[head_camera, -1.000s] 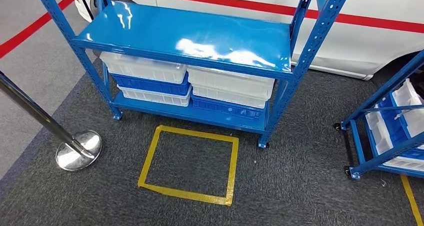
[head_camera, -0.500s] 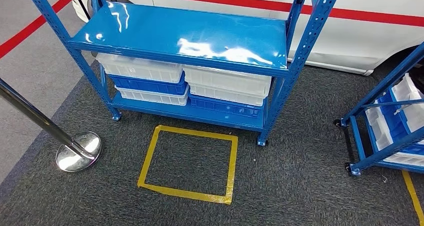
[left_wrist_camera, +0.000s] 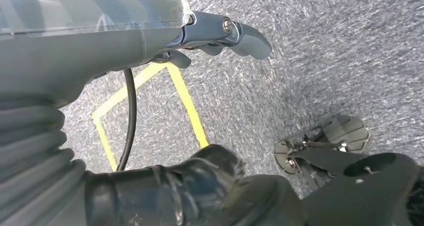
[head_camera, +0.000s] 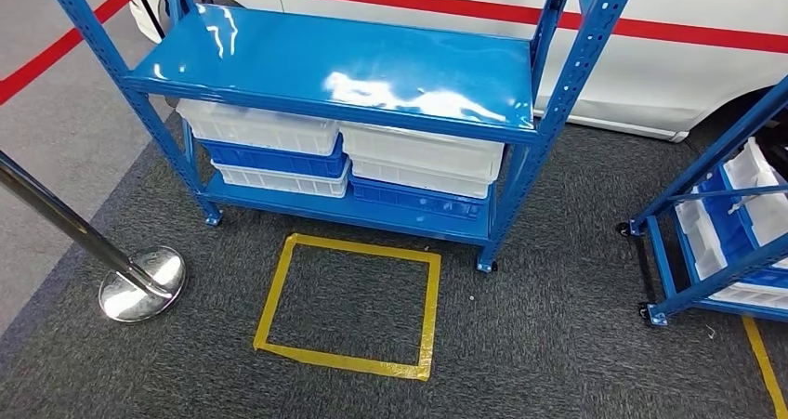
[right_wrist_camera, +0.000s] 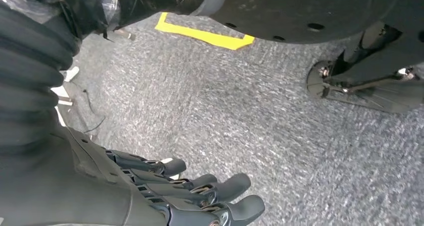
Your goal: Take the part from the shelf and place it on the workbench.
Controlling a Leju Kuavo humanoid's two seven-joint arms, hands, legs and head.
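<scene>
A blue metal shelf (head_camera: pixel 344 57) stands ahead of me in the head view, its glossy top board bare. Under that board sit stacked white bins (head_camera: pixel 265 126) and blue bins (head_camera: pixel 274 159), with another white and blue stack (head_camera: pixel 423 154) beside them; the board hides what they hold. My left hand (left_wrist_camera: pixel 220 33) hangs over the grey carpet with its fingers stretched out and nothing in it. My right hand (right_wrist_camera: pixel 200 191) also hangs above the carpet, fingers apart and lightly curved, holding nothing.
A yellow tape square (head_camera: pixel 269 307) marks the carpet in front of the shelf. A chrome stanchion (head_camera: pixel 139 284) with a red belt (head_camera: pixel 56 47) stands at the left. A second blue rack (head_camera: pixel 734 224) with bins is at the right. A white car (head_camera: pixel 669 57) is behind.
The whole head picture has drifted slightly left, so the camera has moved. The shelf, bins and stanchion keep their places relative to each other.
</scene>
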